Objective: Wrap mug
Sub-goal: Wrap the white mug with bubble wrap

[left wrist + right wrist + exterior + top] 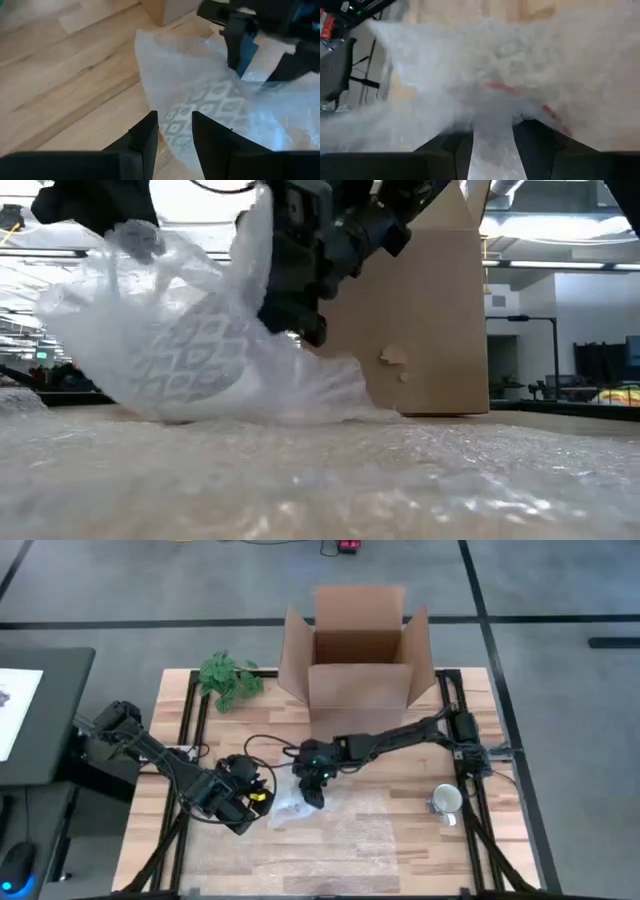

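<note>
I see the patterned mug (pixel 190 360) lying bundled inside bubble wrap (pixel 330 815) near the middle of the tabletop (pixel 400 850). My right end effector (pixel 312 792) pinches a fold of that wrap between its fingers, lifting it over the mug. My left end effector (pixel 250 802) sits just beside the bundle, fingers narrowly apart, holding nothing. The cardboard box (pixel 358 660) stands open behind; a second mug (pixel 447 800) sits apart

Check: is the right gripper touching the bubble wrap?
Touching. In the right wrist view a fold of bubble wrap sits pinched between the right gripper jaws; the low view shows it lifting the sheet off the table.
</note>
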Robot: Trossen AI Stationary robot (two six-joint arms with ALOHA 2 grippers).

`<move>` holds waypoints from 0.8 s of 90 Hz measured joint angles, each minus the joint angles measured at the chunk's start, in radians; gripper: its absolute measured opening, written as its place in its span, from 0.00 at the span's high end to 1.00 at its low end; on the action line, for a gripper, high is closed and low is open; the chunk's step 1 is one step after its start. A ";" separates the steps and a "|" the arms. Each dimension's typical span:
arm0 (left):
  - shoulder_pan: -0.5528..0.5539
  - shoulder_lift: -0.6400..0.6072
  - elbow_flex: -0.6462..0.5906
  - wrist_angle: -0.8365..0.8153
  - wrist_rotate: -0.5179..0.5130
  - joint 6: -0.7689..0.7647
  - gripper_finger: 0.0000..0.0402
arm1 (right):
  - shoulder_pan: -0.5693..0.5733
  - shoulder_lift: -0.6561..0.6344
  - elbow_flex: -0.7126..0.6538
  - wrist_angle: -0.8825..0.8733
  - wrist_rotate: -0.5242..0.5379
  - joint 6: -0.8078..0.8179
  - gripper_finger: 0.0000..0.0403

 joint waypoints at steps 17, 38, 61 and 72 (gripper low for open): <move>-0.036 -0.004 0.028 -0.007 0.033 0.007 0.76 | -0.010 0.068 0.150 -0.022 0.007 0.003 0.71; -0.089 -0.035 0.118 -0.150 0.074 -0.014 0.76 | -0.026 0.162 0.373 -0.181 0.006 -0.018 0.71; -0.136 -0.080 0.139 -0.209 0.130 -0.022 0.76 | -0.032 0.250 0.569 -0.329 0.007 -0.021 0.71; -0.153 -0.093 0.139 -0.220 0.154 -0.030 0.76 | -0.032 0.286 0.641 -0.352 0.006 -0.022 0.71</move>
